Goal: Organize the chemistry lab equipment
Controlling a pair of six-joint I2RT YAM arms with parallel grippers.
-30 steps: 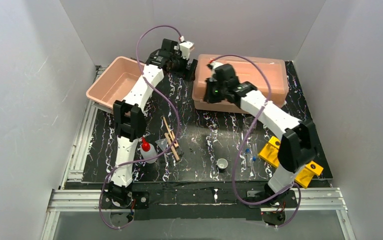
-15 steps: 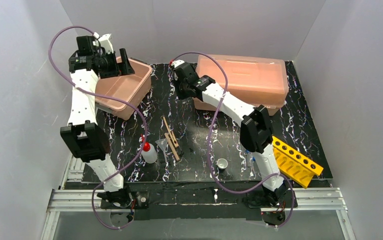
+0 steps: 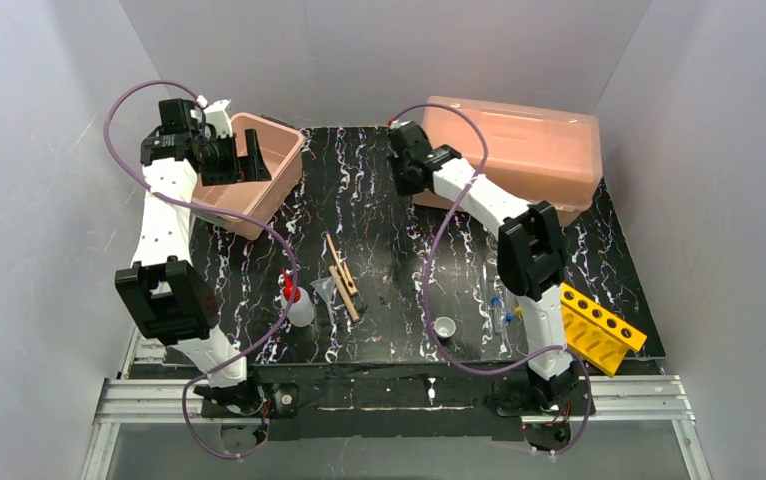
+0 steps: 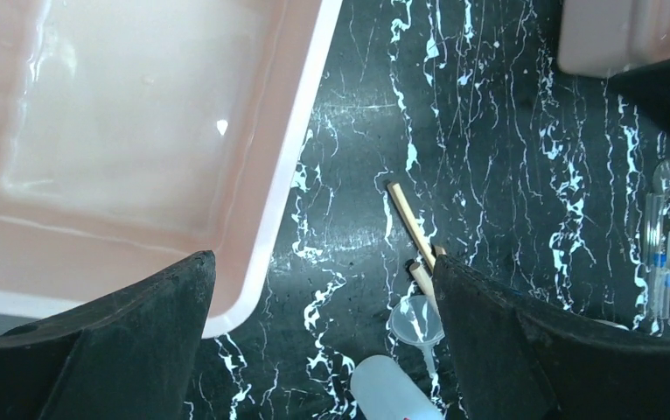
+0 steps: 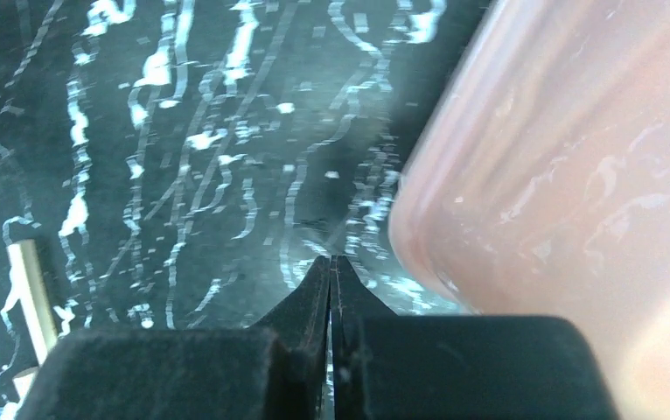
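The white squeeze bottle with red nozzle (image 3: 297, 305), the wooden clamps (image 3: 341, 272), the tiny white cup (image 3: 445, 328), the blue-capped tubes (image 3: 501, 310) and the yellow holed rack (image 3: 599, 328) lie along the near half of the black mat. My left gripper (image 3: 251, 160) is open and empty above the right rim of the open pink tray (image 3: 259, 205). Its wrist view shows the tray (image 4: 139, 131), the clamps (image 4: 410, 219), a clear funnel (image 4: 417, 319) and the bottle (image 4: 393, 394) below my left gripper (image 4: 323, 262). My right gripper (image 3: 405, 183) is shut and empty beside the left end of the lidded pink box (image 3: 519, 150). The beaker is not clearly visible.
The lidded pink box (image 5: 576, 157) fills the right of the right wrist view, close to my right gripper (image 5: 330, 262); a wooden clamp end (image 5: 30, 289) shows at left. White walls close in the mat on three sides. An aluminium rail runs along the near edge.
The lidded box has slid and turned toward the right with my right gripper at its left end. My left arm swung left to the tray.
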